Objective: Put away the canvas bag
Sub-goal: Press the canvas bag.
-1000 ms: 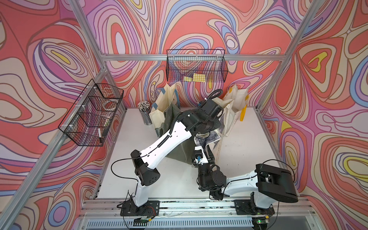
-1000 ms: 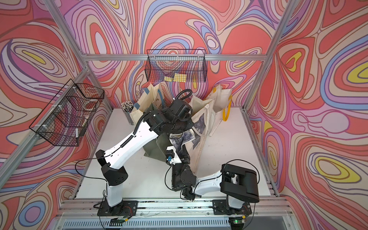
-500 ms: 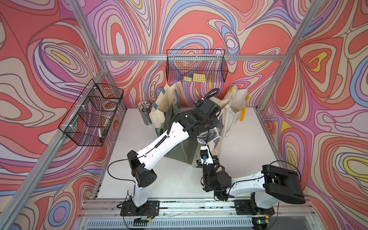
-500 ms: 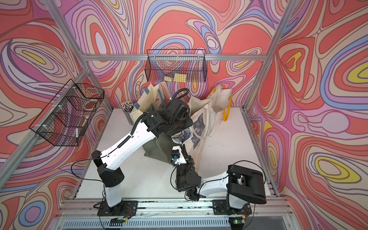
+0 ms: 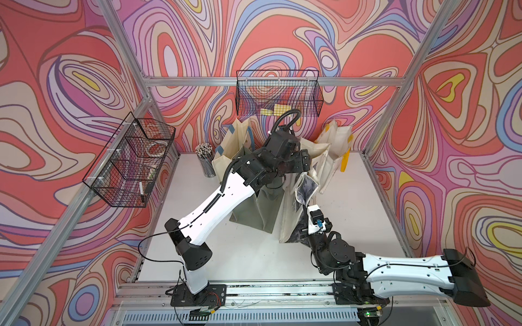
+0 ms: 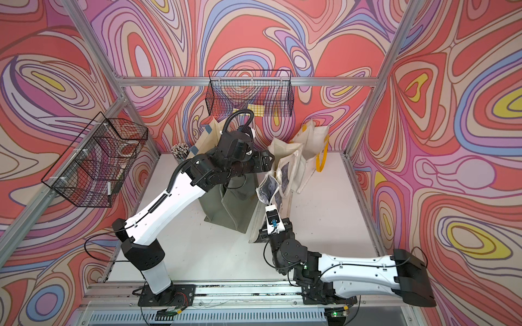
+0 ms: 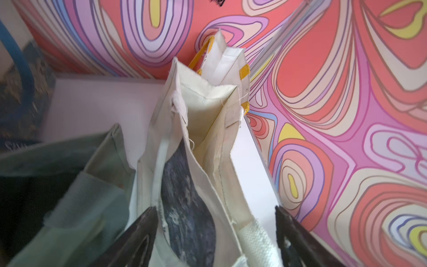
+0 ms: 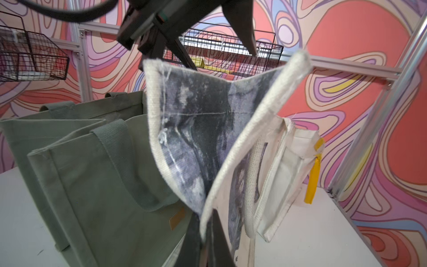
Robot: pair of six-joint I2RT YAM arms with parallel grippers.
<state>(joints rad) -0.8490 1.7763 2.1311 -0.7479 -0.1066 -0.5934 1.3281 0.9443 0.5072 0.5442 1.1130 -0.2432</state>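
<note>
Left pincer (image 7: 213, 209) has spread astride the printed canvas bag (image 8: 196, 129); right pincer (image 8: 208, 233) now pinches its edge.

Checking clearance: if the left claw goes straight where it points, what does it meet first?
Probably the printed bag: the open left claw straddles its rim. Behind it stands the yellow-handled bag, though depth is unclear.
</note>
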